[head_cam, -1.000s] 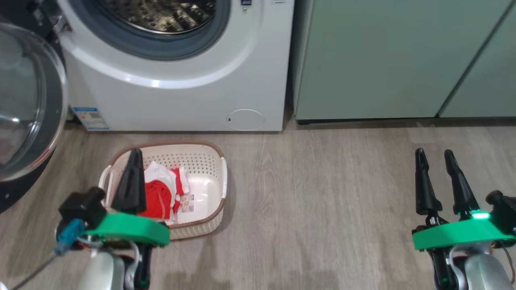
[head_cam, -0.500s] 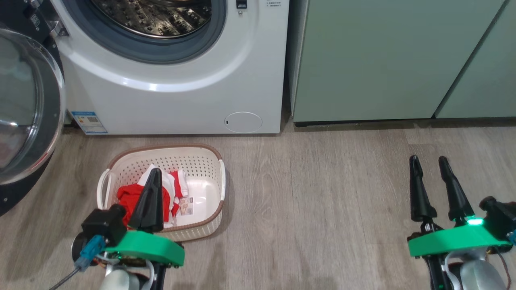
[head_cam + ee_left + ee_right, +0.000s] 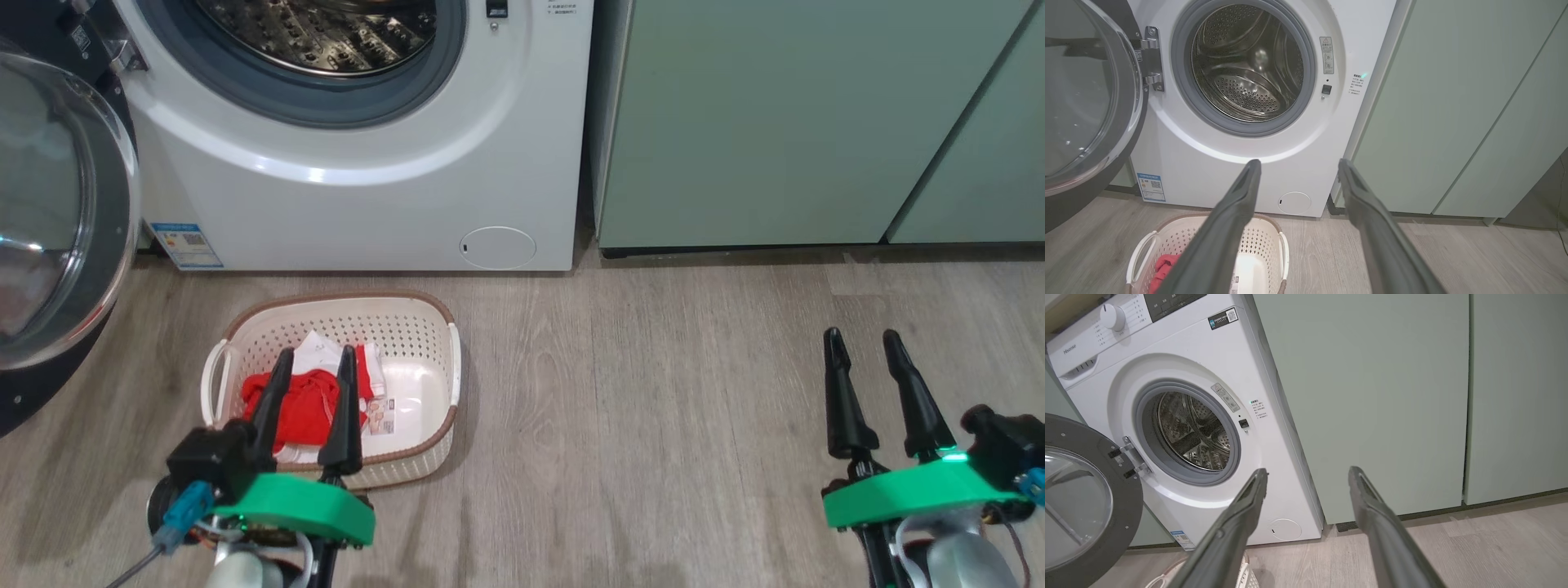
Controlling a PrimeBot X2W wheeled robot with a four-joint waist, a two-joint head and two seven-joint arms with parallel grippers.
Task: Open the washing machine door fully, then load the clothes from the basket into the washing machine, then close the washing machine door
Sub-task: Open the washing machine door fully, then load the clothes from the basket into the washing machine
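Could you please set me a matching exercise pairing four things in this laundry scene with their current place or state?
Things:
1. washing machine door
2. clothes
3. basket
4. left gripper

Places or states:
A. lying inside the basket
B. swung wide open
C. standing on the floor in front of the washing machine
D. fingers apart, holding nothing

Pairs: 1-B, 2-A, 3-C, 4-D
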